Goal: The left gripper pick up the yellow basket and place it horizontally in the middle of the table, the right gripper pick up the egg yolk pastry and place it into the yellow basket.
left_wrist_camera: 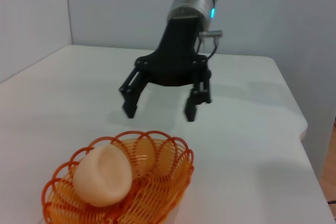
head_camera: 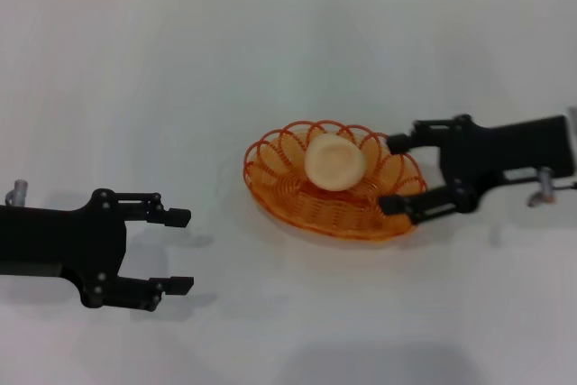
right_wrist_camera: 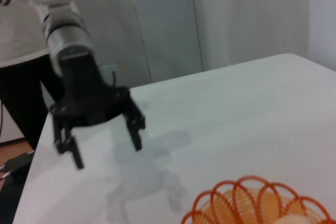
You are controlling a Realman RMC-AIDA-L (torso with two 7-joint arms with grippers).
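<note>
White table (head_camera: pixel 135 69) fills head view, plain flat top, far edge meets pale wall. Yellow basket (head_camera: pixel 270 178) sits directly on tabletop, roughly mid-table, slightly right of centre, long axis running left-right (oval, looped strands, scalloped rim). Soft shadows fall on surface near left edge and beneath basket. Nothing else seen resting on top.

Right wrist view: yellow basket (right_wrist_camera: pixel 257 203) cut by the frame's edge, only its rim showing; pastry (right_wrist_camera: pixel 294 220) barely a sliver. Left wrist view: basket (left_wrist_camera: pixel 157 182) base cropped.
</note>
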